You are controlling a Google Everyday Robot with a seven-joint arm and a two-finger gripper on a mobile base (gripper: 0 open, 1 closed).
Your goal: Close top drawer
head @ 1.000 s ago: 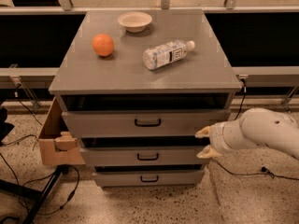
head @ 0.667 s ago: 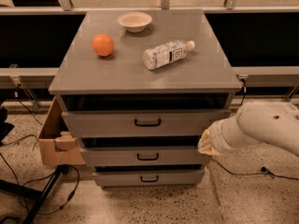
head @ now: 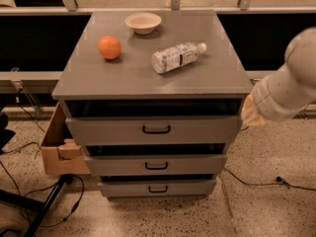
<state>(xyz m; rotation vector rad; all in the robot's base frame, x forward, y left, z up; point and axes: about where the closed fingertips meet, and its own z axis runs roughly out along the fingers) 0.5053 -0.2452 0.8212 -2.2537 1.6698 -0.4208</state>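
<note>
The top drawer (head: 113, 130) is a wide grey drawer with a black loop handle (head: 156, 129) centred on its front. It stands a little way out from the grey cabinet (head: 148, 78), with a dark gap above its front. Its inner floor is hidden. My gripper (head: 246, 113) is at the end of the pale arm (head: 289, 88) that comes in from the right. It is just off the right end of the top drawer's front, at about the height of the drawer's upper edge.
Two lower grey drawers (head: 156, 165) (head: 157, 187) also stand slightly out. On the cabinet top lie an orange (head: 109, 47), a pale bowl (head: 143, 22) and a plastic bottle (head: 177, 57) on its side. A cardboard box (head: 59, 147) and cables (head: 44, 201) are at the left.
My arm has risen and swung to the right. The gripper has gone from beside the middle drawer up to the top drawer's right end. The drawers look unchanged.
</note>
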